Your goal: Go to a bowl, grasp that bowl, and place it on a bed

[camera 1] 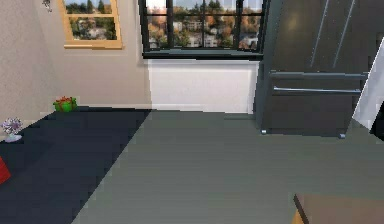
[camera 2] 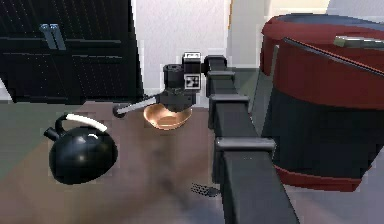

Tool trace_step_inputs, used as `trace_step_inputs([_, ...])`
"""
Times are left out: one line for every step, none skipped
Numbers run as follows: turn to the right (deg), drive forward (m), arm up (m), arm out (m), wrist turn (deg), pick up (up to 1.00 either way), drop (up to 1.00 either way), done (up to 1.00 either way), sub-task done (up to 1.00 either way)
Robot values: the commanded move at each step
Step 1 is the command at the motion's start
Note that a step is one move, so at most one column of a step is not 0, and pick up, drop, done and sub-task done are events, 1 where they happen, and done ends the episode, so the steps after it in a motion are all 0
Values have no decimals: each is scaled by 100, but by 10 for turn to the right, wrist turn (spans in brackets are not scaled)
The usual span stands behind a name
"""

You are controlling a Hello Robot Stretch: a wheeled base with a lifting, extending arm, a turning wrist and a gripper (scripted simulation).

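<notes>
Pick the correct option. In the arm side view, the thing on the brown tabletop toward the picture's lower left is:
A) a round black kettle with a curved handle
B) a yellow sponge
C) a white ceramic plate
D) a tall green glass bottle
A: a round black kettle with a curved handle stands on the brown tabletop, left of the dark square arm bar.

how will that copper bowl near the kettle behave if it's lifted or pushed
The bowl looks like shiny copper-coloured metal, so probably stiff, fairly light and somewhat slippery. Its wide, shallow shape suggests it won't tip easily. Pushed, it would likely slide on the smooth tabletop rather than roll.
</notes>
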Motion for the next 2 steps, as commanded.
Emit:
trace_step_inputs([0, 0, 0, 0, 330, 0, 0, 0, 0])
trace_step_inputs([0, 0, -10, 0, 0, 0, 0, 0, 0])
